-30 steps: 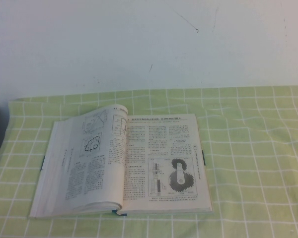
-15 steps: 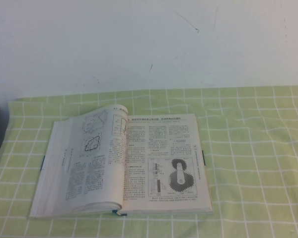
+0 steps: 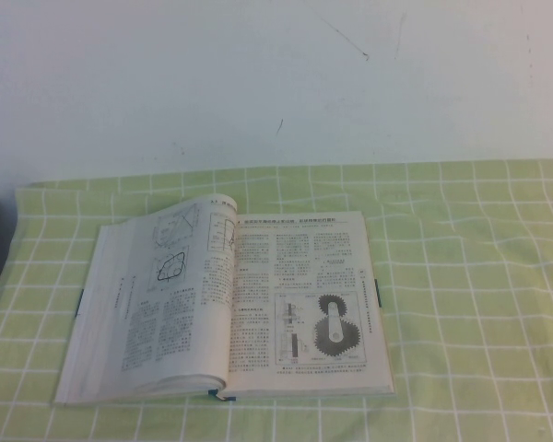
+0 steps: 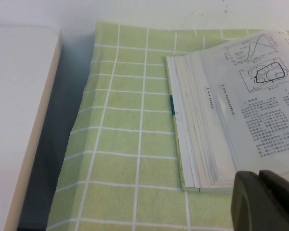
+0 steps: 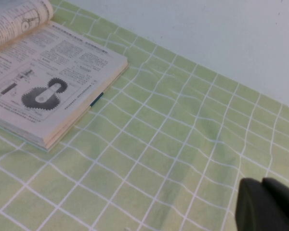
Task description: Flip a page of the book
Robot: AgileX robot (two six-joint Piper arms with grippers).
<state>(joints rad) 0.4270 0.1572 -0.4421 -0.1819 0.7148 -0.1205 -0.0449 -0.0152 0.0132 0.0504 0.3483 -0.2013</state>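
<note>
- Cloth [image 3: 461,276] covers the whole table: pale green, white grid lines, soft fabric with shallow wrinkles, most visible in the right wrist view [image 5: 192,144].
- Wall [image 3: 276,83] behind is plain white with a few small dark marks.
- Book [image 3: 304,304] lies open and flat on the cloth, left of centre in the high view. Thick block, greyish-white pages of small black print, dark teal cover edge showing at both sides and at the spine foot.
- Its left stack is the thicker one; the page edges fan out in steps [image 4: 197,139].
- Right-hand leaf [image 3: 327,322] lies flat, printed with a black gear drawing [image 5: 41,96].
- Page [image 3: 180,276] tops the left stack, thin off-white paper, polygon diagram face up. Its edge near the spine arches up slightly rather than lying flat.
- White board [image 4: 19,110], flat with a cream edge, sits beside the cloth's left edge, well apart from the book.
- Left gripper [image 4: 262,202]: dark, matte, rounded fingers, hanging just past the near-left corner of the book, not touching the page. Fingers look pressed together, nothing between them.
- Right gripper [image 5: 267,204]: same dark fingers, over bare cloth well apart from the book's right side. Together, holding nothing.
- Neither gripper shows in the high view.
</note>
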